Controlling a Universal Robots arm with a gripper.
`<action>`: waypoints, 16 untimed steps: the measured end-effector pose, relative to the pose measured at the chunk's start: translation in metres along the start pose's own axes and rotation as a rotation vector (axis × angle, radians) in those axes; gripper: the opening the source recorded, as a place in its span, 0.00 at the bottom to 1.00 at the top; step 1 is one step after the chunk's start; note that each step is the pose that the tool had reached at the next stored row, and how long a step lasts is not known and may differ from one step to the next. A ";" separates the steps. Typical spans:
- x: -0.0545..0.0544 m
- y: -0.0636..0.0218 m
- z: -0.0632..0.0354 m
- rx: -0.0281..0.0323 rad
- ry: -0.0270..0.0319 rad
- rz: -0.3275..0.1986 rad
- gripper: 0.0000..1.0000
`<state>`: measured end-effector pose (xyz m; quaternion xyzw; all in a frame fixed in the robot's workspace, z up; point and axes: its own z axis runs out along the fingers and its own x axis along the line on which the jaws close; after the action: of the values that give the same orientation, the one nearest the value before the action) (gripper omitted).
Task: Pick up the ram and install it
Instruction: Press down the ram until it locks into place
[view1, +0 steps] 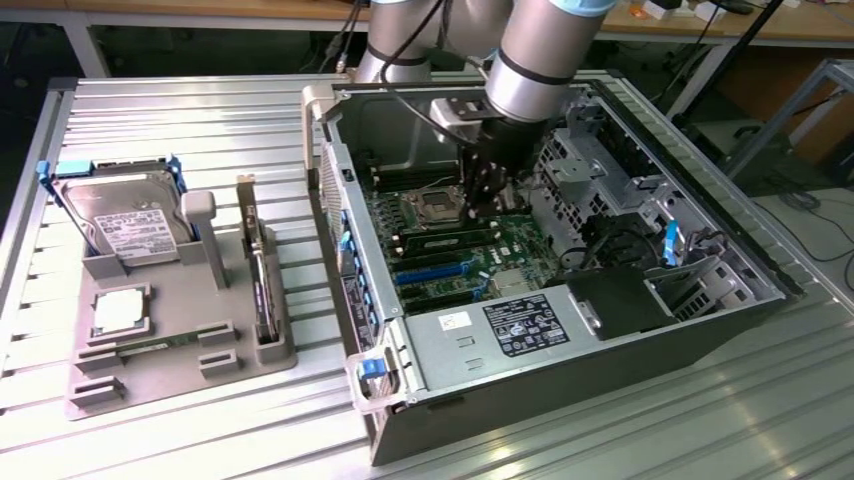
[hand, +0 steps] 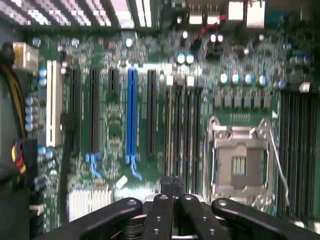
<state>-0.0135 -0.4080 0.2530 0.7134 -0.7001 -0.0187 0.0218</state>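
ram (view1: 449, 241) seated in motherboard (view1: 461, 265) slot, just below tool (view1: 483, 200); tool clenched, fingers together, holding nothing

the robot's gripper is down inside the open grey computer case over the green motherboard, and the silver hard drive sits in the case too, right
Not quite. The gripper is inside the open grey computer case over the green motherboard, but the silver hard drive stands outside on the grey holder tray, as the exterior view shows.

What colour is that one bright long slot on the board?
Blue slot, clearest in the wrist view.
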 end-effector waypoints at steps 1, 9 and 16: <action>0.000 0.0060 0.0003 0.0000 0.0001 0.000 0.10; -0.001 0.0547 0.0031 0.0000 0.0001 0.000 0.10; -0.001 0.0648 0.0099 0.0000 0.0000 -0.001 0.10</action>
<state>-0.0788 -0.4081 0.2469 0.7137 -0.6998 -0.0187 0.0218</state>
